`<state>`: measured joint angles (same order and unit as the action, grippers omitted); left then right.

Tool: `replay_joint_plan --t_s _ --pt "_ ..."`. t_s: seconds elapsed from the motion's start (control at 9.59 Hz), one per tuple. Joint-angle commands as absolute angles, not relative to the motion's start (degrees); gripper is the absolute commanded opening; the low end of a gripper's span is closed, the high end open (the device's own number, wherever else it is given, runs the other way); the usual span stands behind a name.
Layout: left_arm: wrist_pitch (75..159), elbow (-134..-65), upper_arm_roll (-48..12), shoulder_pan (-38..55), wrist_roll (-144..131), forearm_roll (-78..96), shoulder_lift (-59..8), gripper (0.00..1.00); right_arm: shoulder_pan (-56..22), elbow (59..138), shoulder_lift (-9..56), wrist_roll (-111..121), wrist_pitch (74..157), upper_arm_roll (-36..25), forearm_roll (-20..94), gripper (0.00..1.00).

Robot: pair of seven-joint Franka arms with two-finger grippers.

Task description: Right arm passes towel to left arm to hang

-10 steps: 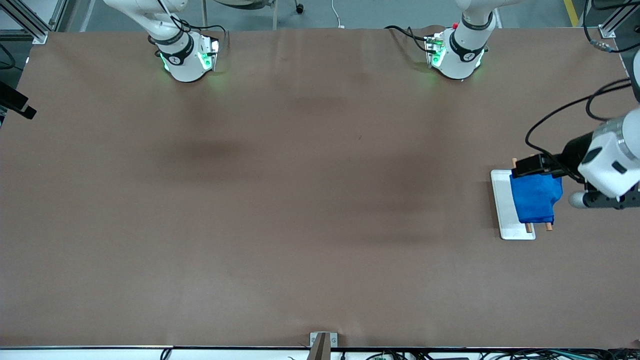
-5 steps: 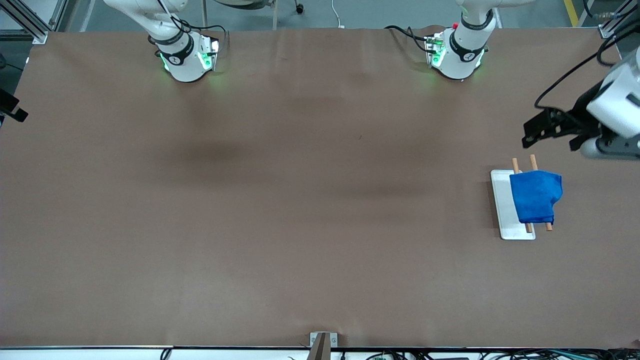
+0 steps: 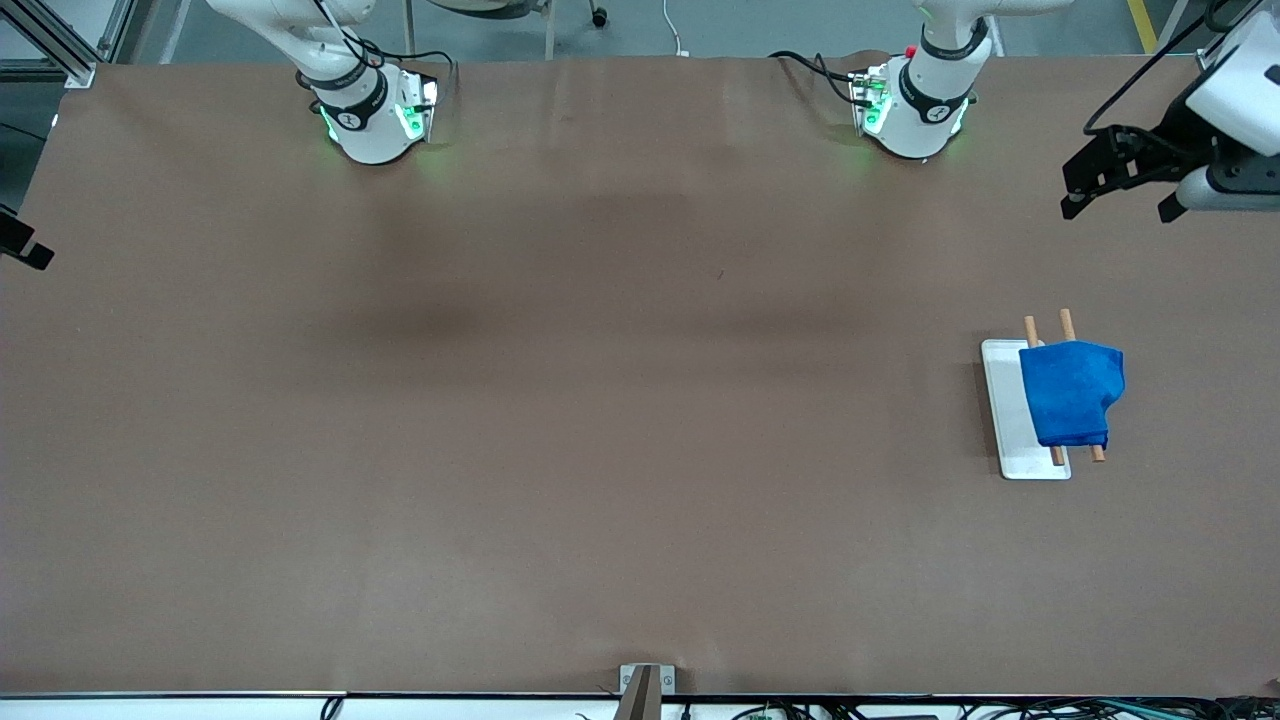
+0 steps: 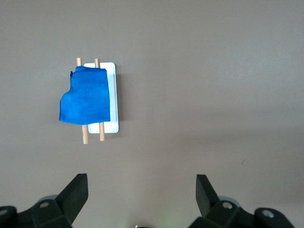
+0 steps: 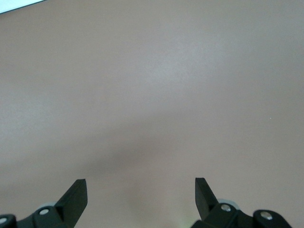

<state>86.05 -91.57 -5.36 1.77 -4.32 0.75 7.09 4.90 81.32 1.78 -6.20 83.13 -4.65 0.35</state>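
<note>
The towel [image 3: 1070,392] is hanging over the two wooden rods [image 3: 1066,324] of the small rack, whose white base plate [image 3: 1005,420] is lying on the tabletop [image 3: 640,400] toward the left arm's end. In the left wrist view I am seeing the towel [image 4: 85,97] draped across both rods [image 4: 85,135], with one edge hanging a little uneven past the plate [image 4: 112,90], and nothing is touching it.

What has just changed: two seconds ago the left claw [image 3: 1120,190] was right at the top edge of the towel, over the rack. Now it is pulling away, up and toward the robots' bases, and is hovering over bare tabletop well apart from the rack. Its fingers [image 4: 76,192] are standing wide apart and are holding nothing. The towel is keeping exactly the same shape and place as one second ago, so the release did not drag it.

The right claw [image 5: 140,197] is also fully open and empty, looking down on bare tabletop only. In the front view I am seeing just a dark piece of it [image 3: 25,245] at the edge, at the right arm's end; this arm is waiting.

For the task, I am judging that the hanging is done and only the retreat of the left arm is remaining. The risk I am watching is the uneven side slowly slipping off the rods.
</note>
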Motion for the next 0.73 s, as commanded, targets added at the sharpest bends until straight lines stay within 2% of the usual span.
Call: replay_joint_plan --t_s 0.0,0.63 --pt "87.19 -95.54 -5.01 1.85 -3.34 -0.44 8.00 1.00 4.30 79.72 2.29 -5.89 82.00 -6.15 1.40 1.00" --pt "85.52 -91.67 -4.92 1.49 -3.78 -0.35 5.36 1.00 4.66 79.72 2.29 -5.54 82.00 -5.89 1.41 1.00"
